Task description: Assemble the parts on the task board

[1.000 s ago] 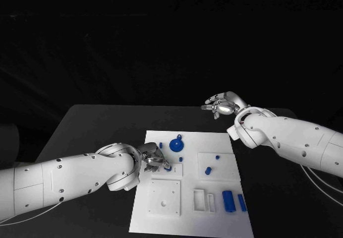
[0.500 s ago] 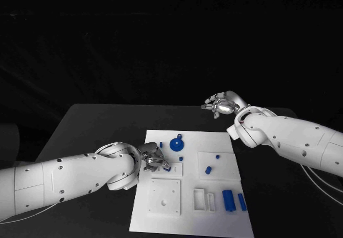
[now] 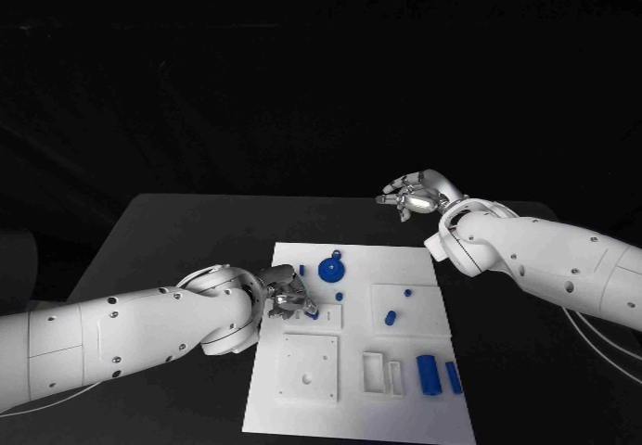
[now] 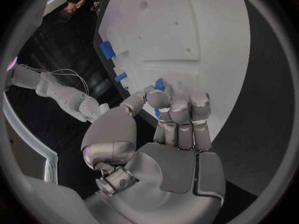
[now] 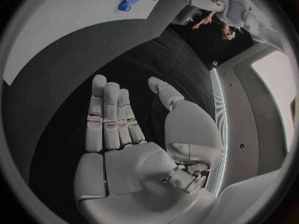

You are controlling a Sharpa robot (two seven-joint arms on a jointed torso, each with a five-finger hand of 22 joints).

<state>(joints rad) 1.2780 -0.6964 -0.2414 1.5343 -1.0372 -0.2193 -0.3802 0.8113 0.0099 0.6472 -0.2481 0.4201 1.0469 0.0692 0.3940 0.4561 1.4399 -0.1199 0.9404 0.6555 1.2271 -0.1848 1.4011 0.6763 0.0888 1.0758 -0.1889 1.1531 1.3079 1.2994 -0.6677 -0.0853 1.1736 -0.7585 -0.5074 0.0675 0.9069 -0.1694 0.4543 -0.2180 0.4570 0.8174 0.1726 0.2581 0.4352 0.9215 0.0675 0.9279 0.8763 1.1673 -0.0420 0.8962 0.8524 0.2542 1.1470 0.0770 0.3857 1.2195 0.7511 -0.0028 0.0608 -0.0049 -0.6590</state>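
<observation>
The white task board (image 3: 402, 417) lies in the middle of the black table. My left hand (image 3: 285, 301) is low over the board's left side, fingers curled, and pinches a small blue part (image 4: 159, 84) between thumb and fingertips; the same blue part (image 3: 312, 315) sits at a raised white square. My right hand (image 3: 417, 197) hovers beyond the board's far edge, its fingers apart and holding nothing; the right wrist view shows this open hand (image 5: 131, 129) over bare table. A blue gear (image 3: 332, 271) lies near the board's far left corner.
Small blue pegs (image 3: 390, 318) lie on the board's right half, and two long blue blocks (image 3: 427, 374) at its near right. A white square block with a hole (image 3: 309, 368) and a slotted white piece (image 3: 381, 374) sit near the front. Black table (image 3: 174, 232) surrounds the board.
</observation>
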